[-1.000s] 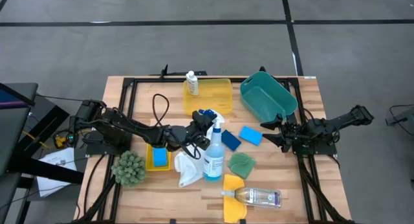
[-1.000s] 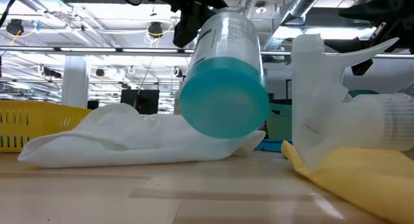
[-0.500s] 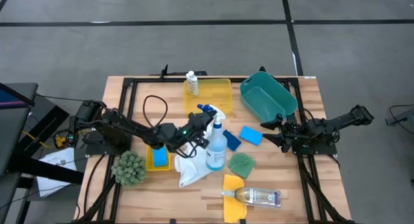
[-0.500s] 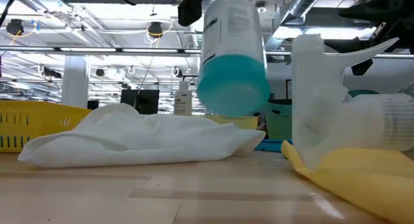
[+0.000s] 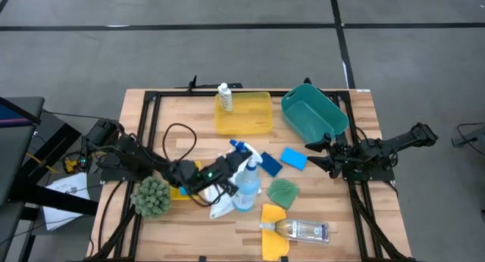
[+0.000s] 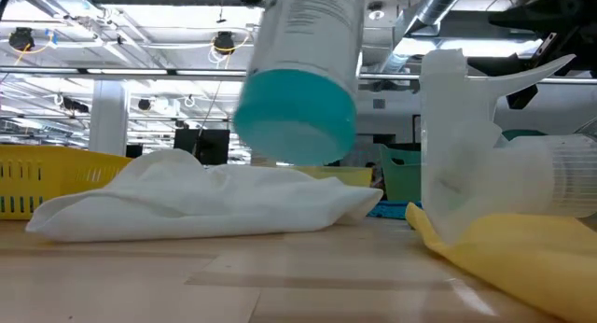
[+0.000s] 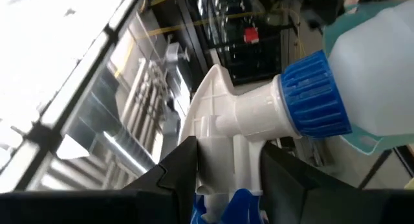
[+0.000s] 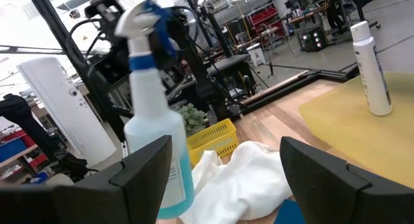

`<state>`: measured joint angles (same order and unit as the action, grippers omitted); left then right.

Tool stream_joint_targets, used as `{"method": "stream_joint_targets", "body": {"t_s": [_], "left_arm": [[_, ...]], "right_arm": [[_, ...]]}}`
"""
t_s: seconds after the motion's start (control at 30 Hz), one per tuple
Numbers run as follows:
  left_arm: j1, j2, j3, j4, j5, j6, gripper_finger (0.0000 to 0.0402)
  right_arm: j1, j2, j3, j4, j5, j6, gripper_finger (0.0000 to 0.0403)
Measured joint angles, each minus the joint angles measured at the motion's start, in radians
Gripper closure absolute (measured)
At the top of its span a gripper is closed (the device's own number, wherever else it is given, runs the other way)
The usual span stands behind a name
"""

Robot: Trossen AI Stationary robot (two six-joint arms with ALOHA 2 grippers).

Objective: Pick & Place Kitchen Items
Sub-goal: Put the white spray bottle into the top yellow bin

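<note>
We see a wooden table point(image 5: 189, 232) with a black frame, standing on a grey floor; beyond it the low view shows a workshop with ceiling lights and ducts. Our left gripper point(image 5: 224, 169) is clamped on the head of the spray bottle point(image 5: 246, 188), which hangs tilted in the air just above the white cloth point(image 5: 220, 204), its blue-liquid base pointing away from the fingers point(image 7: 178, 169). Beside that gripper sit a small yellow tray point(image 5: 177, 191) and a spiky green ball point(image 5: 151, 196). Our right gripper point(image 5: 314, 154) rests well apart at the table's right side, jaws spread and holding nothing, with a blue sponge point(image 5: 293, 157) just beside it and the teal bin point(image 5: 312, 112) near it.
</note>
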<state>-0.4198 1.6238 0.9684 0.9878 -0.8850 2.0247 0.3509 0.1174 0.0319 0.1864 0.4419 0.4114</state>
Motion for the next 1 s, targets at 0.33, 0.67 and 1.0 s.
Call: {"method": "stream_joint_targets", "body": {"t_s": [0.33,0.67,1.0], "left_arm": [[-0.164,0.0,0.0,0.007,-0.066,0.0,0.0277],[-0.223,0.0,-0.034,0.042,-0.12,-0.012,0.0277],[-0.234,0.0,-0.044,0.191,-0.092,0.14,0.0277]], "right_arm": [[0.0,0.0,0.0,0.0,0.0,0.0,0.0125],[0.0,0.0,0.0,0.001,0.0,0.0,0.0125],[0.0,0.0,0.0,0.005,0.0,0.0,0.0125]]}}
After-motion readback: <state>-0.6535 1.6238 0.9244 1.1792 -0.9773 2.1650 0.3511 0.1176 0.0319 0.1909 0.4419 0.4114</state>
